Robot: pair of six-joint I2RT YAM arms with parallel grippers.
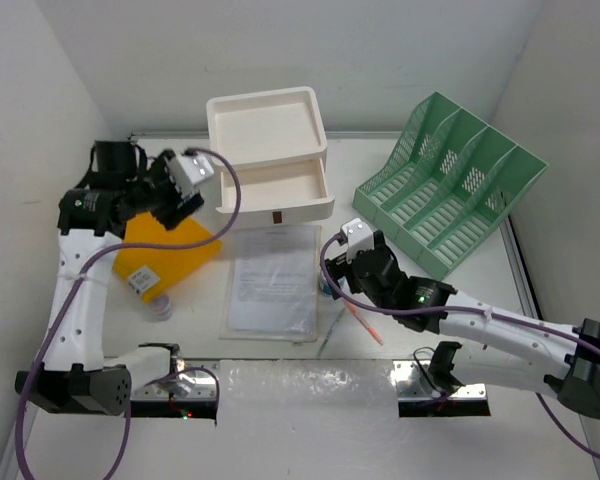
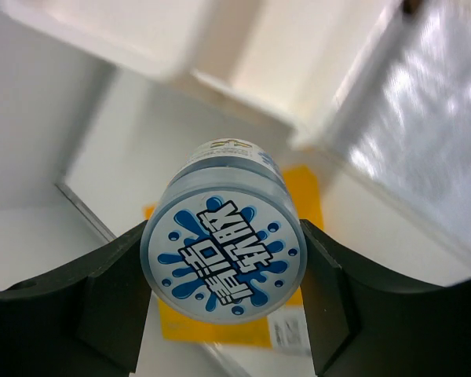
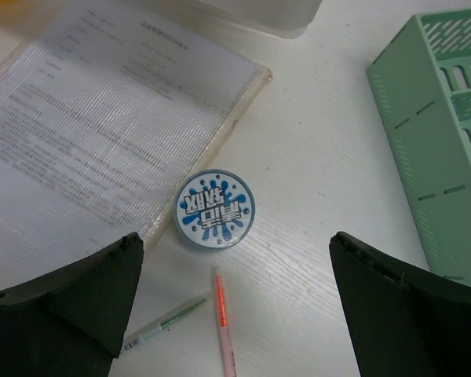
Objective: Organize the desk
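Note:
My left gripper [image 2: 224, 236] is shut on a round tub [image 2: 224, 259] with a blue splash label on its lid; both black fingers press its sides. It hangs above a yellow notebook [image 2: 298, 196], close to the white drawer box [image 1: 270, 150]. In the top view the left gripper [image 1: 185, 190] is at the desk's [image 1: 355, 160] left side. My right gripper [image 3: 235, 239] is open above a second blue-labelled tub [image 3: 214, 209] that sits on the desk beside a clear document sleeve [image 3: 102, 118]. An orange pen [image 3: 224, 322] and a green pen [image 3: 161, 322] lie just in front of it.
The drawer box's lower drawer [image 1: 280, 190] stands open. A green mesh file rack [image 1: 450, 185] stands at the back right. The yellow notebook [image 1: 170, 255] and a small pale tub [image 1: 160, 305] lie at the left. A shiny wrapped strip [image 1: 310, 385] runs along the near edge.

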